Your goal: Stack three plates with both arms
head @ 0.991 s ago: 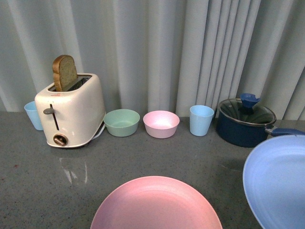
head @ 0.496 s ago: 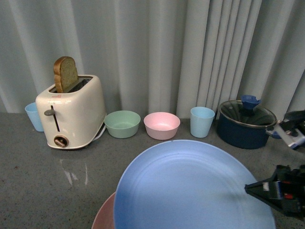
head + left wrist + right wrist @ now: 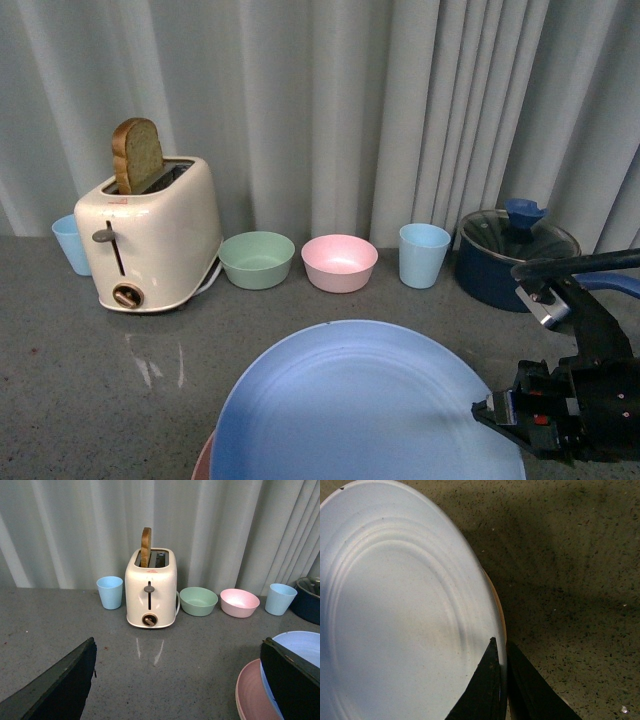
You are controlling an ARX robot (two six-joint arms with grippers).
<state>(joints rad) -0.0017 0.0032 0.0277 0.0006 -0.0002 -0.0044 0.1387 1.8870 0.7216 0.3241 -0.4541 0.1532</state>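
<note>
Now, front view, change: the blue plate [image 3: 365, 410] hung at the table's right edge a second ago, was above the pink plate [image 3: 203, 467] half a second ago, and now sits lower, hiding all but a sliver of it.
Front view, meaning: by my judgement this stacking step is nearly done; lowering and centring the blue plate, then letting go, is what remains, and no beige plate shows here.
Front view, place: both plates are at the near edge, about the middle; the toaster [image 3: 150, 235] stands toward the far left corner.
Front view, right gripper [image 3: 490, 412]: at the blue plate's rim on the side toward the right edge.
Front view, facing: hollow side up, close to level; a round plate has no long axis.
Left wrist view, left gripper [image 3: 178, 642]: fingers [image 3: 60, 690] spread wide, holding nothing, over the bare table toward the left edge.
Left wrist view, plates: blue plate [image 3: 300, 647] over pink plate [image 3: 252, 692], whose rim pokes out toward the left edge.
Right wrist view, grip: the right gripper [image 3: 499, 680] is closed, pinching the rim of the blue plate [image 3: 395, 605].
Right wrist view, beneath: a warm-coloured rim [image 3: 496, 595] peeks out under the blue one; pink or beige I cannot tell, nor whether they touch.
</note>
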